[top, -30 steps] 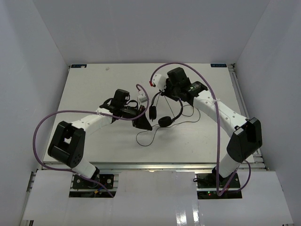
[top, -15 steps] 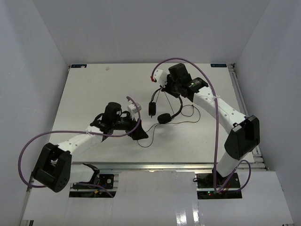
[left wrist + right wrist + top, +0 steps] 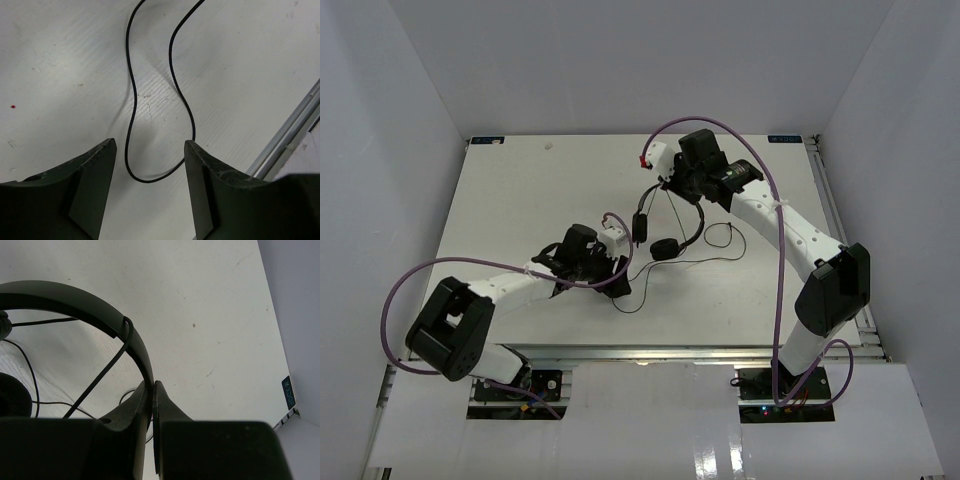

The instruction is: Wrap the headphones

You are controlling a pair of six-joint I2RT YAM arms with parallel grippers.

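The black headphones [image 3: 666, 246] hang tilted above the middle of the table, with one earpad [image 3: 640, 228] to the left of the other. My right gripper [image 3: 682, 187] is shut on the thin headband [image 3: 75, 299], which curves up and left from the closed fingertips [image 3: 152, 386]. The thin black cord [image 3: 720, 238] trails over the table to a loop [image 3: 150, 180] lying flat between my left gripper's fingers. My left gripper [image 3: 149, 146] is open and empty, low over that loop, and it also shows in the top view [image 3: 618, 283].
Thick purple robot cables [image 3: 760, 170] arc over both arms. The table's metal edge rail [image 3: 295, 125] runs on the near side of my left gripper. White walls enclose the table [image 3: 500, 200] on three sides.
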